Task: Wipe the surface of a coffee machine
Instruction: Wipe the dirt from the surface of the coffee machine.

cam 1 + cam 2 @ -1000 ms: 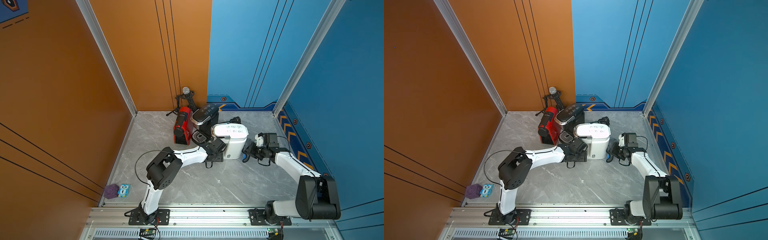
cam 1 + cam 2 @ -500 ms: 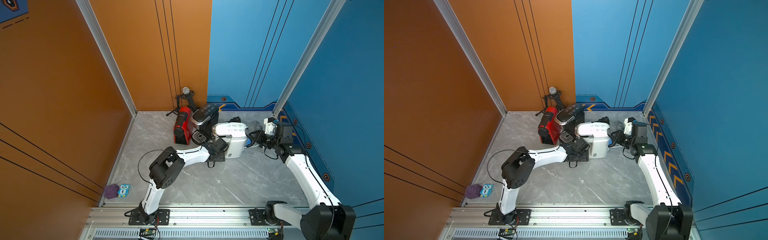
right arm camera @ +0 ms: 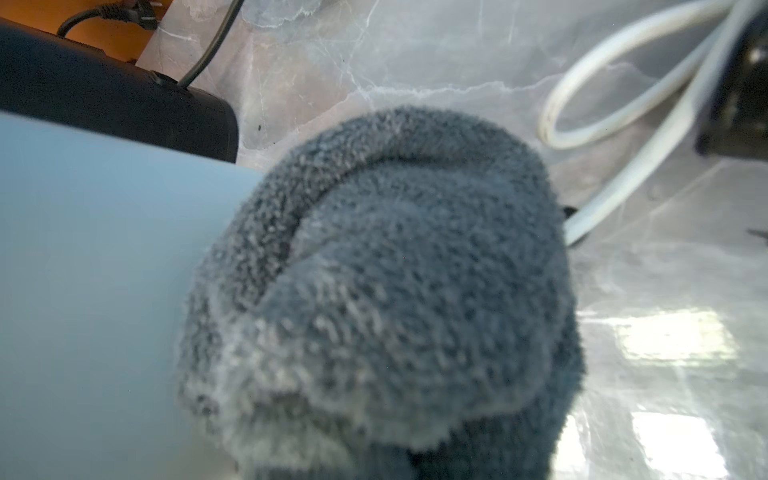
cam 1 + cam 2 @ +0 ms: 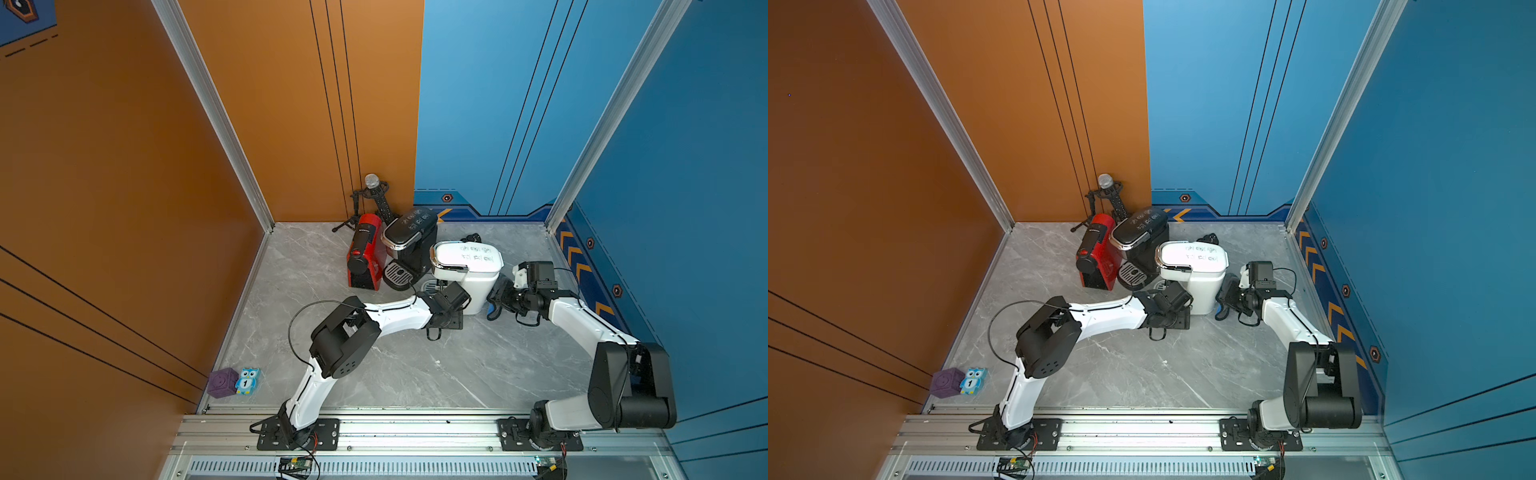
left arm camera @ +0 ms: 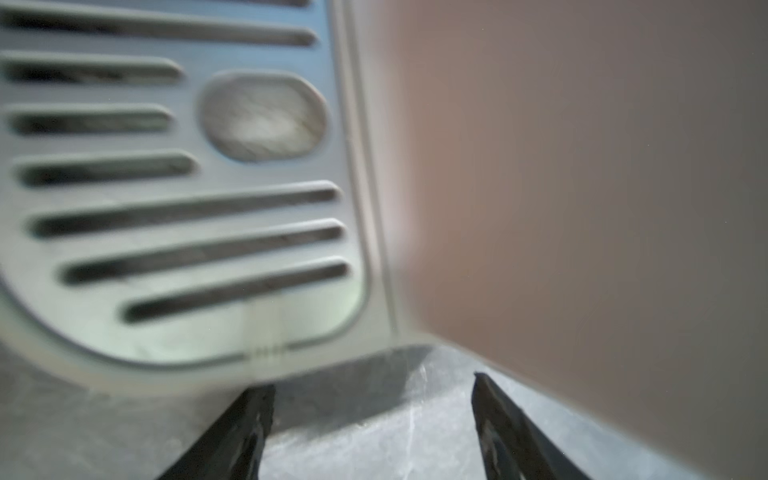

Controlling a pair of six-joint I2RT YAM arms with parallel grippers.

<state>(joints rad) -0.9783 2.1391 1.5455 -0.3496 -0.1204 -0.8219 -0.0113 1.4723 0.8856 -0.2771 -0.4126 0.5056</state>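
Observation:
The white coffee machine stands mid-floor, with handwriting on its lid. My right gripper is shut on a grey fluffy cloth, which presses against the low part of the machine's right side wall. The cloth hides the right fingers. My left gripper sits low at the machine's front base. It is open, with bare floor between its fingers. The slotted drip tray lies just ahead of it, beside the machine's body.
A black coffee machine and a red one stand close behind on the left, with a microphone on a tripod in the corner. A white cable loops on the floor behind the cloth. A purple cube and an owl toy sit front left.
My right arm carried the cloth up the white machine's right side, then back down to its low part. The left arm has moved a little to the right.

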